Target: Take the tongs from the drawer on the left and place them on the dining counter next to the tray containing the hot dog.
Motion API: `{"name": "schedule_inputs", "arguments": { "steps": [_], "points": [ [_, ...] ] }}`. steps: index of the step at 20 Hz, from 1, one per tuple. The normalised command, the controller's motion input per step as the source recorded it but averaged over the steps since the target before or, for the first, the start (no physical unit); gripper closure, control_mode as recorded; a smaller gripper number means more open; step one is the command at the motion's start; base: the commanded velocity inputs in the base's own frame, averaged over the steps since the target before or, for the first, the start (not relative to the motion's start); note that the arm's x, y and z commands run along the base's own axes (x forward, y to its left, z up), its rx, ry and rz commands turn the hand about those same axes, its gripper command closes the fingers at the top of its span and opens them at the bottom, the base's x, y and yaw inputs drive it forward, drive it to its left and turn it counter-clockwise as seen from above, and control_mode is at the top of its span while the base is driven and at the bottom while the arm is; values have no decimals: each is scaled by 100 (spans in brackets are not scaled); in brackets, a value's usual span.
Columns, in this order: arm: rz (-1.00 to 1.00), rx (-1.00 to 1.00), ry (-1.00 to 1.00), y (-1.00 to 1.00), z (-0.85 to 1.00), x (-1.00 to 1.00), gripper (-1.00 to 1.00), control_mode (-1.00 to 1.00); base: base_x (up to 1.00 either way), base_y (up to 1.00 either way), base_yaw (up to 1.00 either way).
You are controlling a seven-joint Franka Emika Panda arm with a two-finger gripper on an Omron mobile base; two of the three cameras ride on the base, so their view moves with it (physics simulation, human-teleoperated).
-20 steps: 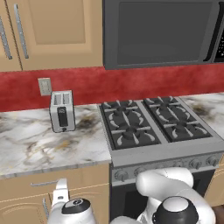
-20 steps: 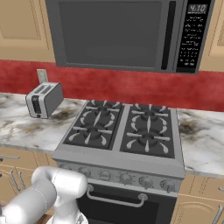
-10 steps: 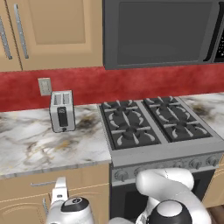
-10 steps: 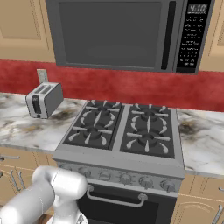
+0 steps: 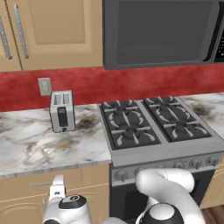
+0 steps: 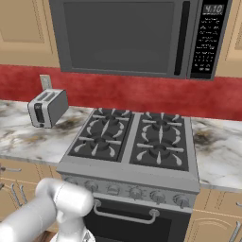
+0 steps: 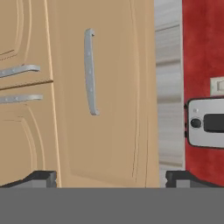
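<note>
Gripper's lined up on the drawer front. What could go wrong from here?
1. The drawer handle sits off-centre between the open gripper's fingertips, so a straight approach may give a skewed grip or a slip.
2. Two cabinet door handles lie close beside the drawer; drifting that way could catch the wrong one.
3. The drawer is shut, so where the tongs lie inside is unknown.

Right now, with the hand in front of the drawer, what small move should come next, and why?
Probably ease the open gripper forward until its fingertips straddle the drawer handle, then close. In the hand view the drawer front looks shut, the silver bar sits between the spread tips but still apart from them, and nothing is held.
</note>
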Motion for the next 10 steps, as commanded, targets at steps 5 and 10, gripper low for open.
{"name": "schedule_inputs", "arguments": {
  "steps": [5, 10],
  "points": [
    [0, 0, -2, 1, -5, 10, -100, -100, 0, 0, 0],
    [0, 0, -2, 0, -16, 17, -100, -100, 0, 0, 0]
  ]
}}
